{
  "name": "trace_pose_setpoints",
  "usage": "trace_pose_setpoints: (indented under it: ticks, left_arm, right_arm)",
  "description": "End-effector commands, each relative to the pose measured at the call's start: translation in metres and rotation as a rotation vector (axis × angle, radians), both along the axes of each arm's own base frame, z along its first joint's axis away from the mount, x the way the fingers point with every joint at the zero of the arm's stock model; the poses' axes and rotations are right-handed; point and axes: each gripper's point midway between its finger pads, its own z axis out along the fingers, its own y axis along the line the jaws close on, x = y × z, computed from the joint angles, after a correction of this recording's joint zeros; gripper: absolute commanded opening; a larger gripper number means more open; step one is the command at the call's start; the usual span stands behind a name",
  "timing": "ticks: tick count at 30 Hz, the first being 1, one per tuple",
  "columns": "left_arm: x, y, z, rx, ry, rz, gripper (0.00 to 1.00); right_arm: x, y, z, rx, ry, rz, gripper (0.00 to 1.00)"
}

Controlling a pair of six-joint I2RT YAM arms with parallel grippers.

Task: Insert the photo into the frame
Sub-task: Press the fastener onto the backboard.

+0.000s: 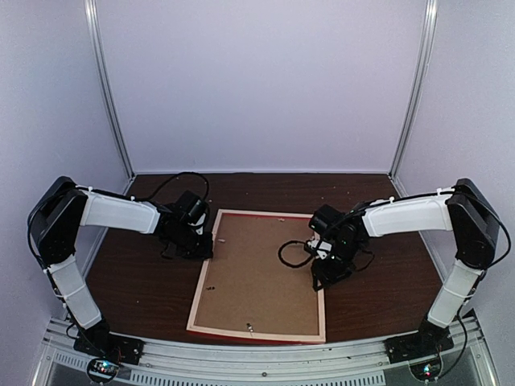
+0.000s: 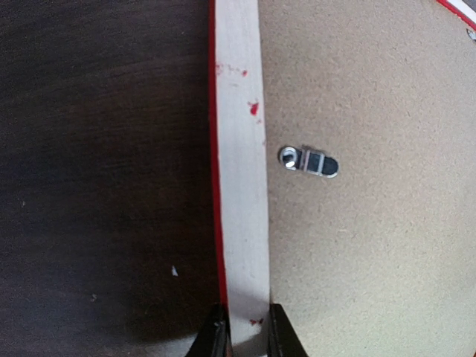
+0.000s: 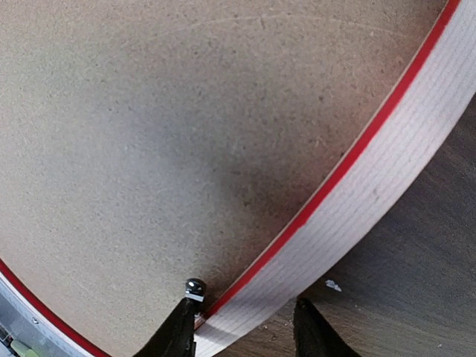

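Left gripper (image 2: 247, 341) clamps a rail of the thin red-edged wooden frame (image 2: 238, 186) — steadying it, likely; right gripper (image 3: 245, 312) straddles the right rail — grip unclear.

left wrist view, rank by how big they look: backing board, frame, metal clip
1. backing board
2. frame
3. metal clip
Board and frame run past the picture's edges; only visible parts are ranked.

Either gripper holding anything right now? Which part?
The left gripper pinches the frame across its left rail. The right gripper straddles the right rail with jaws open, gripping nothing.
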Motion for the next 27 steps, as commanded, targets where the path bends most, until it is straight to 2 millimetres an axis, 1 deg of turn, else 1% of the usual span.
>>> trace_pose_setpoints:
  ticks: [1, 7, 12, 17, 23, 27]
  left_arm:
    - [-0.021, -0.003, -0.017, 0.021, 0.078, -0.065, 0.16]
    - [-0.021, -0.003, -0.017, 0.022, 0.078, -0.062, 0.16]
    - [-0.022, -0.002, -0.018, 0.022, 0.082, -0.061, 0.15]
    - [-0.023, -0.003, -0.015, 0.014, 0.08, -0.063, 0.15]
    - [-0.026, -0.004, -0.008, -0.005, 0.074, -0.069, 0.15]
    - [-0.031, -0.007, -0.003, -0.016, 0.071, -0.074, 0.16]
  right_arm:
    - [-0.002, -0.028, -0.01, -0.167, -0.021, 0.011, 0.43]
    - [0.004, -0.03, -0.006, -0.197, -0.078, 0.034, 0.37]
    - [0.009, -0.035, -0.009, -0.232, -0.11, 0.062, 0.29]
    - [0.02, -0.038, -0.01, -0.259, -0.133, 0.084, 0.23]
    - [0.033, -0.034, -0.012, -0.187, -0.103, 0.078, 0.21]
    - [0.045, -0.033, -0.014, -0.135, -0.081, 0.055, 0.23]
